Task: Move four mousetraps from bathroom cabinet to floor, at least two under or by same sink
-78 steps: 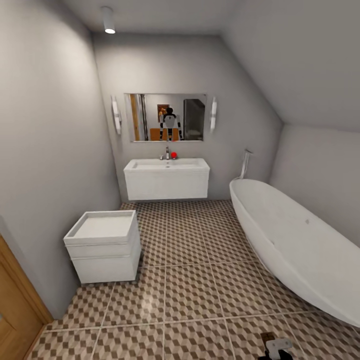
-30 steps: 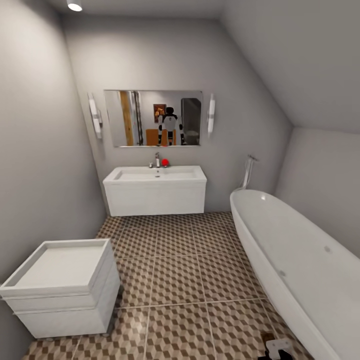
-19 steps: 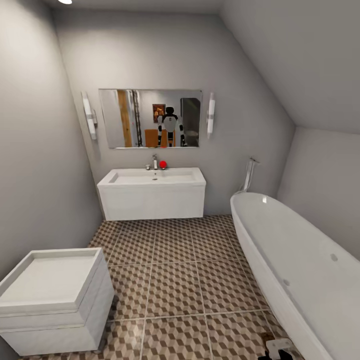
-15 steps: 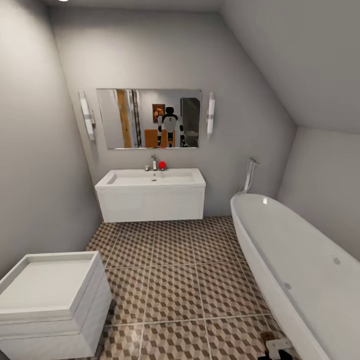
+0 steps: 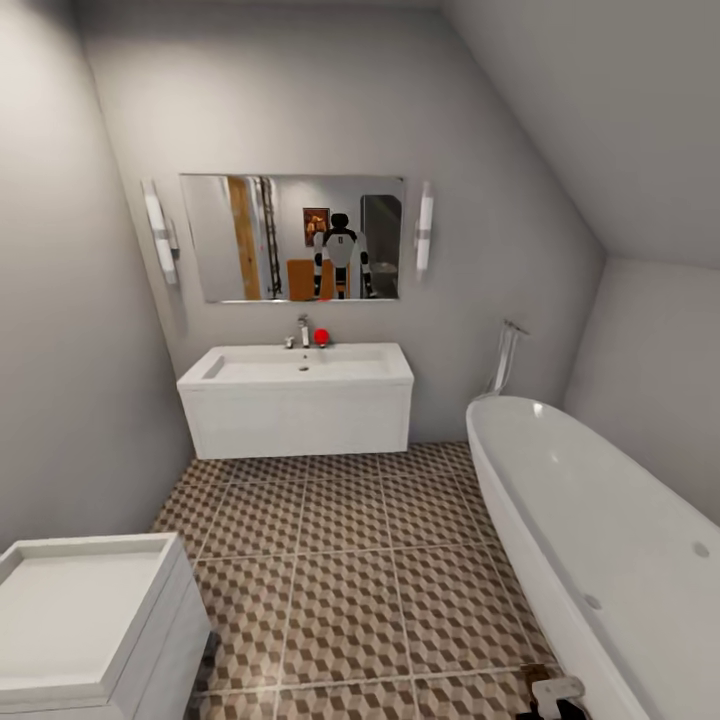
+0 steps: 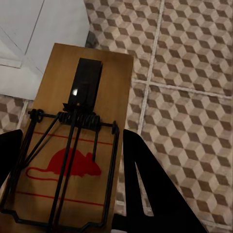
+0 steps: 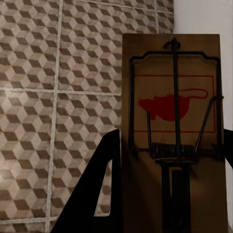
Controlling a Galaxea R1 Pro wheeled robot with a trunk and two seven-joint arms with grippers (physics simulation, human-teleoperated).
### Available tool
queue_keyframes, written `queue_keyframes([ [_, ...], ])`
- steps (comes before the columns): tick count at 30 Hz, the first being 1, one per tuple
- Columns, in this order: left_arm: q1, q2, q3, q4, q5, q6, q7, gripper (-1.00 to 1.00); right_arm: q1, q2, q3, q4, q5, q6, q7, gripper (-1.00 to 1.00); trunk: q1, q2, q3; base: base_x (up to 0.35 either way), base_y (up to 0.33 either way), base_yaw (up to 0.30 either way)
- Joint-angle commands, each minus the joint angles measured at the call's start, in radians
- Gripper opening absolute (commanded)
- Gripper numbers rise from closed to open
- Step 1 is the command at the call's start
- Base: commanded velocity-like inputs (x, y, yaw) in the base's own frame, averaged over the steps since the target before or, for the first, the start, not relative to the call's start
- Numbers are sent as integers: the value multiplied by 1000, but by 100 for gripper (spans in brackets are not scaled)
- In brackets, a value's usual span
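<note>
A mousetrap (image 6: 77, 145), a tan board with black wire and a red mouse print, sits between the black fingers (image 6: 145, 189) of my left gripper (image 6: 68, 170), which is shut on it above the bathroom floor (image 6: 189, 73). My right gripper (image 7: 170, 184) is shut on a second mousetrap (image 7: 174, 111), also over the cube-patterned tiles (image 7: 53, 97). In the head view the right gripper (image 5: 552, 700) peeks in at the bottom edge with a brown corner of its mousetrap (image 5: 535, 675). A white sink (image 5: 295, 395) hangs on the far wall. The cabinet itself is in view.
A long white bathtub (image 5: 600, 540) runs along the right side. A low white unit (image 5: 85, 620) stands at the lower left against the wall. A mirror (image 5: 292, 238) above the sink reflects the robot. Open tiled floor (image 5: 340, 560) lies between the unit and the tub.
The whole head view has shifted: the camera has moved forward into the room. The sink looms larger and the white unit has slid toward the lower left corner.
</note>
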Motion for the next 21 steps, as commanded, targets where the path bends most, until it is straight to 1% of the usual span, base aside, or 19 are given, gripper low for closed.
queue_keyframes([
  [1,-2,0,-7,3,-4,-4,6,-100,-2,0,9,4,-7,-7,-1,-100,1,-2,-2,329,0,0],
  [14,-2,1,-7,3,-4,-4,6,-100,-2,0,9,4,-7,-7,-1,-100,1,-2,-2,329,0,0],
  [21,-2,0,-7,3,-4,-4,6,-100,-2,0,9,4,-7,-7,-1,-100,1,-2,-2,329,-57,0],
])
